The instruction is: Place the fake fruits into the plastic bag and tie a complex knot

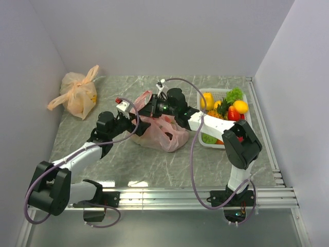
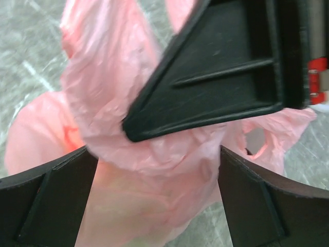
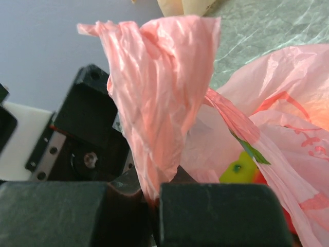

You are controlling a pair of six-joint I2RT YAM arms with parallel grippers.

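The pink plastic bag lies in the middle of the table, with fake fruits inside; a yellow-green one shows through the plastic in the right wrist view. My right gripper is shut on a bunched handle loop of the bag and holds it up. My left gripper is open, its jaws wide apart on either side of the bag's crumpled plastic, just below the right gripper's finger. More fake fruits lie in the white basket.
A pale orange knotted bag sits at the back left, near the left wall. The white basket stands at the right, close to the right arm's elbow. Walls enclose the back and both sides.
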